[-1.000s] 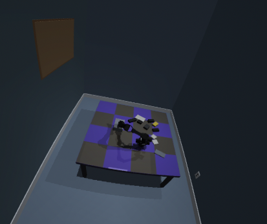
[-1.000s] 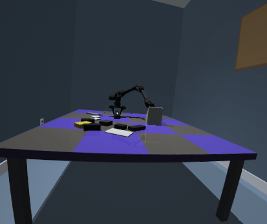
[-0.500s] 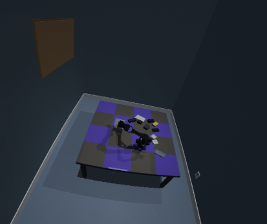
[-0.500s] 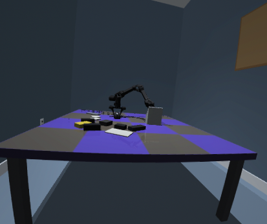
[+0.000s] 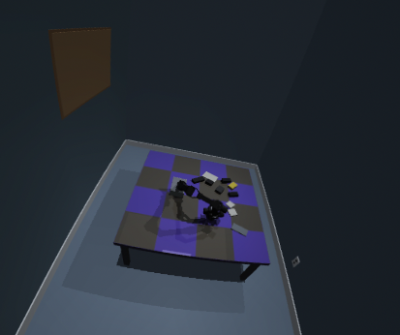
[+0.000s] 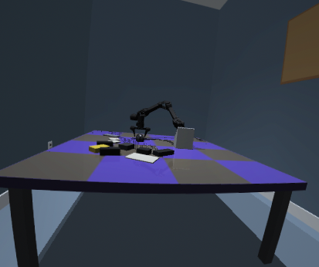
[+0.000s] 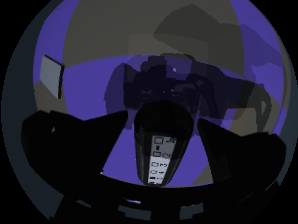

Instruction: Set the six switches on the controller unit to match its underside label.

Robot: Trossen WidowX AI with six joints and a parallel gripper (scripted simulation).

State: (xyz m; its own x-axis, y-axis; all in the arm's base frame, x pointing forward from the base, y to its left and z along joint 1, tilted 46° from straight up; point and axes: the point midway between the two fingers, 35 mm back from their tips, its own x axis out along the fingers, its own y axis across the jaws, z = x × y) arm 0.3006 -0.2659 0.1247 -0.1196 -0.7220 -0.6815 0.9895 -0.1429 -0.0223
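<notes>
My gripper (image 5: pixel 213 214) (image 6: pixel 140 133) (image 7: pixel 163 117) is open, pointing down low over the bench. The dark controller unit (image 6: pixel 140 138) (image 7: pixel 163 118) is between the spread fingers, with a gap on each side in the wrist view. One end faces the wrist camera, so it is strongly tilted or upright. Its pale label (image 7: pixel 159 163) faces partly to the camera. Squares 1, 3 and 4 look empty and 5 looks filled; 2 is unclear and 6 is too small to tell. The switches are hidden, and whether its lower end touches the bench cannot be told.
Several black blocks (image 5: pixel 232 195) (image 6: pixel 110 151), a yellow block (image 5: pixel 232 185) (image 6: pixel 99 147) and a white plate (image 5: pixel 209 176) (image 6: pixel 142 157) lie on the bench. A grey panel (image 6: pixel 184 138) stands by the arm's base. A grey plate (image 5: pixel 239 229) and two small white tiles lie near one side edge.
</notes>
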